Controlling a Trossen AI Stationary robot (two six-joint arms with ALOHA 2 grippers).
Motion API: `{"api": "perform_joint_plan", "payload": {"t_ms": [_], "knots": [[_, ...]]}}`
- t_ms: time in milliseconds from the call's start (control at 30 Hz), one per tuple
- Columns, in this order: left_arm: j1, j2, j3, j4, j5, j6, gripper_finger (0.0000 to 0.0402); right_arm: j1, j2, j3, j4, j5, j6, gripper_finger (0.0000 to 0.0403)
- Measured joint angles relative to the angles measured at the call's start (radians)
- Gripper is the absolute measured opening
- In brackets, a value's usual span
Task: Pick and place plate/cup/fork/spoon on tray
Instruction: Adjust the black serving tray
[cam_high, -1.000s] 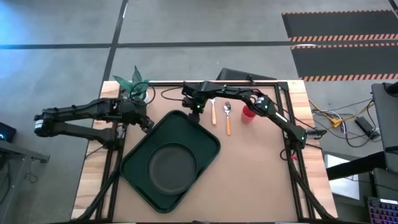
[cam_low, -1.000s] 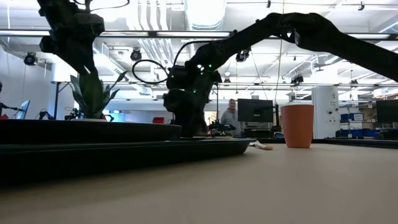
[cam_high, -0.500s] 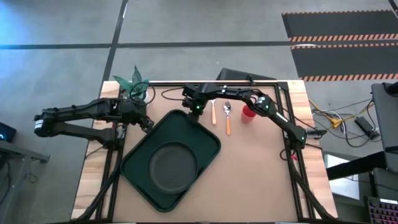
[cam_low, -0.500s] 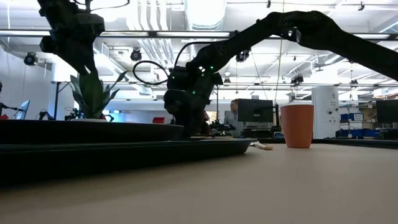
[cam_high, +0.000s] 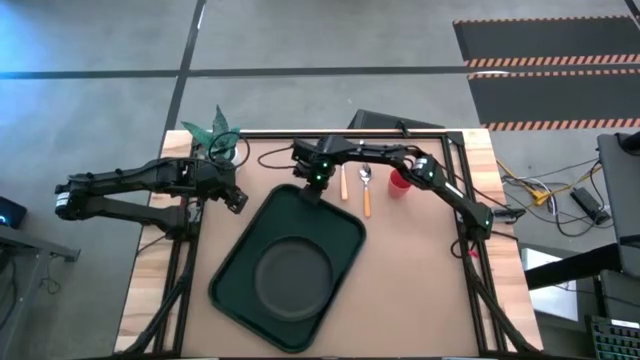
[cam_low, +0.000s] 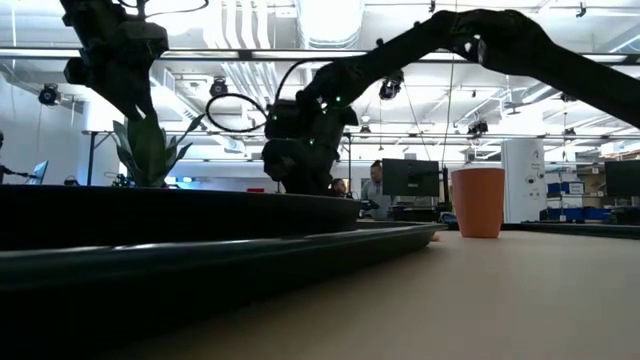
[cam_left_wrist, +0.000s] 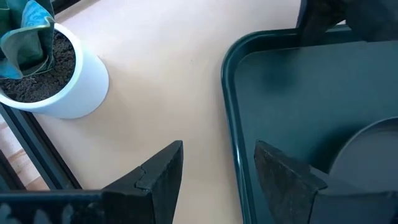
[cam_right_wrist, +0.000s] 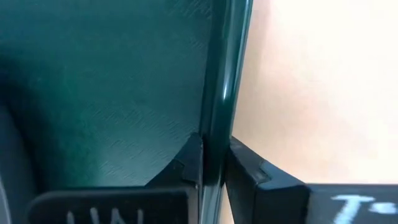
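Right gripper (cam_high: 316, 183) pinches the far rim of the tray (cam_high: 240, 272), fingers (cam_right_wrist: 249, 168) closed on either side of it. Plate (cam_high: 292, 281) lies inside the tray. Left gripper (cam_high: 236, 200) hangs open just beside the tray's left edge.

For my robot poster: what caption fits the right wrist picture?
Right gripper pinching the rim of the dark green tray on the table.
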Motion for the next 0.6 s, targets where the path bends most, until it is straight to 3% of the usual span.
{"api": "perform_joint_plan", "payload": {"t_ms": [333, 600], "knots": [[0.000, 0.000, 0.000, 0.000, 0.000, 0.001, 0.0180, 0.020, -0.053, 0.005, -0.080, 0.109, 0.055, 0.0027], [0.000, 0.000, 0.000, -0.001, 0.000, 0.001, 0.0180, 0.085, -0.054, 0.000, -0.133, 0.123, 0.108, 0.0027]]}}
